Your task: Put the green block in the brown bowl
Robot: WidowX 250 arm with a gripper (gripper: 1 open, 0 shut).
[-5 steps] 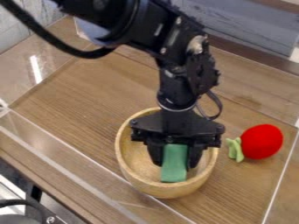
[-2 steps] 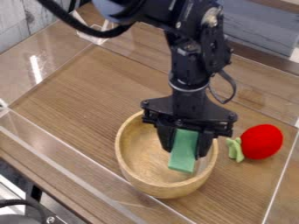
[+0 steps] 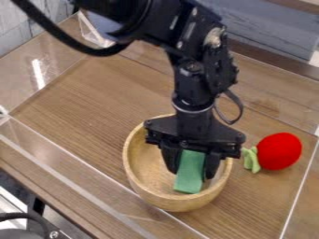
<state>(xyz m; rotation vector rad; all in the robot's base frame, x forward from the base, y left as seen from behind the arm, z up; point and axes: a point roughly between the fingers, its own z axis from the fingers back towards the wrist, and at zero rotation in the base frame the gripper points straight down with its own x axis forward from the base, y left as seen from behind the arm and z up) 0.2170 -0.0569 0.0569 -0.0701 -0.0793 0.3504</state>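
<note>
The brown bowl (image 3: 140, 172) is a large round wooden bowl at the lower middle of the table. My black gripper (image 3: 191, 166) points straight down into it, its jaws standing either side of the green block (image 3: 191, 173). The block is a light green bar held on end and slightly tilted, its lower end at or near the bowl's floor; contact with the floor is hard to judge. The jaws are shut on the block's upper part.
A red round toy fruit with a green leaf (image 3: 275, 151) lies just right of the bowl. The wooden tabletop (image 3: 88, 103) has a clear plastic wall (image 3: 50, 149) along its left and front edges.
The arm shifted a little right and up and then came back, lowering the green block deeper into the bowl. The grip on the block has stayed the same.
</note>
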